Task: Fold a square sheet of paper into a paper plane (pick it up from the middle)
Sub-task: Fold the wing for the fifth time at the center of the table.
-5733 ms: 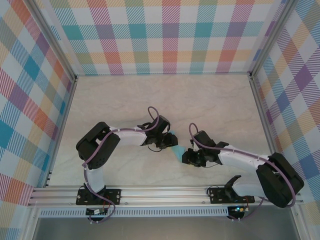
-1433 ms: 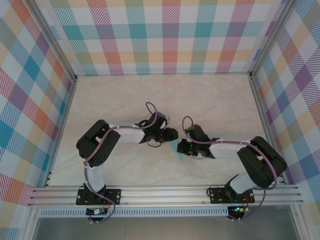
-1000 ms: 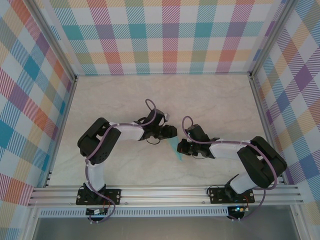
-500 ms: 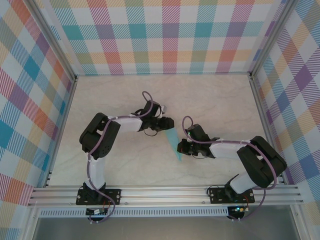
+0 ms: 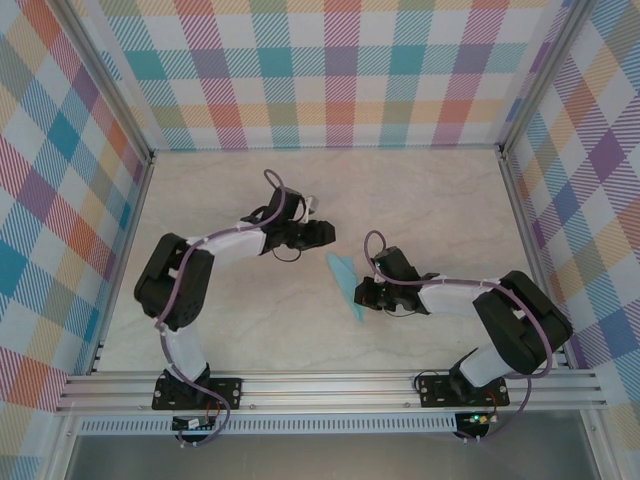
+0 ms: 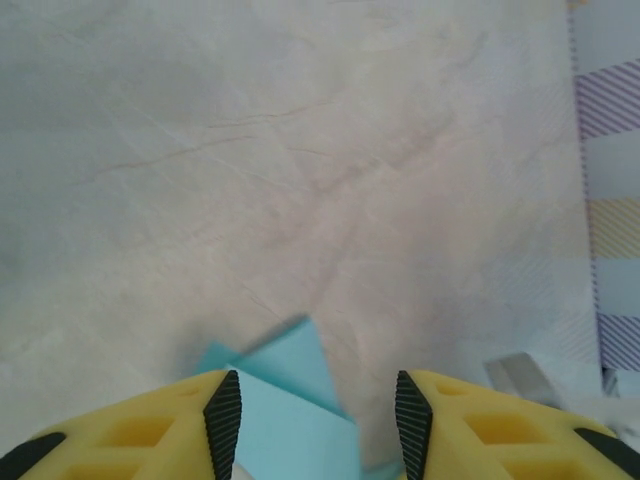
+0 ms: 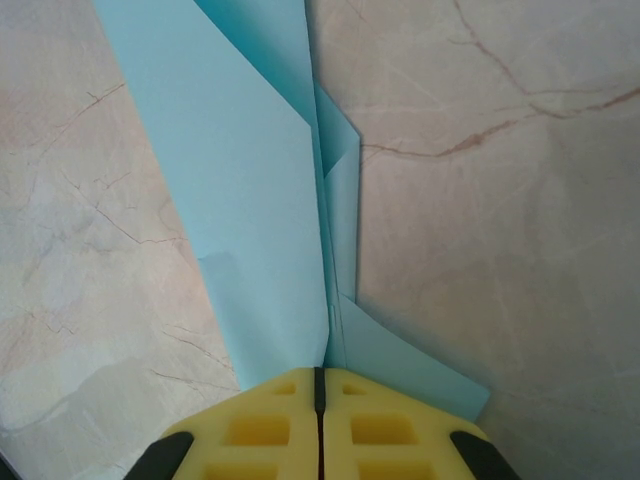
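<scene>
**Item:** paper plane [image 5: 344, 284], light blue, folded narrow with a centre ridge. It lies flat on the surface [image 5: 430, 200] just right of the middle of the top view, one end toward the upper left and the other toward the lower right.

**Right fingers** [image 7: 260, 432]: pressed together, clamped on the ridge at the plane's lower-right side.

**Left fingers** [image 6: 130, 438]: apart and holding nothing. A corner of the paper shows low in the left wrist view between them, untouched.

**Change:** a second ago the left fingers sat against the plane's upper end. They have since drawn back to the upper left and stand clear of it. The right grip and the plane have not moved.

**Reading:** the left arm's pressing step looks finished. The folding appears near its end, with the plane now held by the right side alone.
</scene>
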Controlling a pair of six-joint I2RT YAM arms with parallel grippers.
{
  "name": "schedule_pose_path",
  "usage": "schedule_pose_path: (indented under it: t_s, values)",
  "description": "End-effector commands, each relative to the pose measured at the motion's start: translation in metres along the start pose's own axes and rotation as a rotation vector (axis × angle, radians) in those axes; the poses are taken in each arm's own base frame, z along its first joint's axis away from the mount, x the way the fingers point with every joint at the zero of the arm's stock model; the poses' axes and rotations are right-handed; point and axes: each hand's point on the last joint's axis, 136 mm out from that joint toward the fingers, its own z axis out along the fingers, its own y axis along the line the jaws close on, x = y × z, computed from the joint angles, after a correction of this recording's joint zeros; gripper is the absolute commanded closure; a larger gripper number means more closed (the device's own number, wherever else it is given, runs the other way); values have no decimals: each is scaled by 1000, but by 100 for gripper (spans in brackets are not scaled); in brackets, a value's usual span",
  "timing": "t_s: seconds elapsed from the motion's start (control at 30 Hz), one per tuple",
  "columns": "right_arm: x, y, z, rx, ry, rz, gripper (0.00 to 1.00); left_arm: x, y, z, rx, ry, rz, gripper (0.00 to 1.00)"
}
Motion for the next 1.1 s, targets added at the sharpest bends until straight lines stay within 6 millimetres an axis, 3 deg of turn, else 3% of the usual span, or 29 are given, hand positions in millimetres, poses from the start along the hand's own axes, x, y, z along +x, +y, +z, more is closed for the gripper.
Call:
schedule_pose_path:
  t_s: [0.0, 0.2, 0.47, 0.63, 0.87, 1.07]
  values:
    - [32, -43, 3, 154, 112, 59, 93, 27, -26, -9, 61, 36, 26, 56]
    - [28, -37, 0, 139, 92, 41, 92, 65, -37, 18, 86, 126, 33, 62]
    - [25, -31, -2, 120, 87, 38, 91, 85, -7, 53, 10, 184, -9, 66]
    - [18, -19, -19, 102, 52, 23, 86, 95, 13, 64, -48, 214, -21, 67]
    - [14, 23, -45, -55, 37, -52, 77, 102, 19, 67, -63, 237, -22, 68]
    - [14, 51, -31, -177, 130, -55, 85, 101, 17, 68, -60, 254, -11, 68]
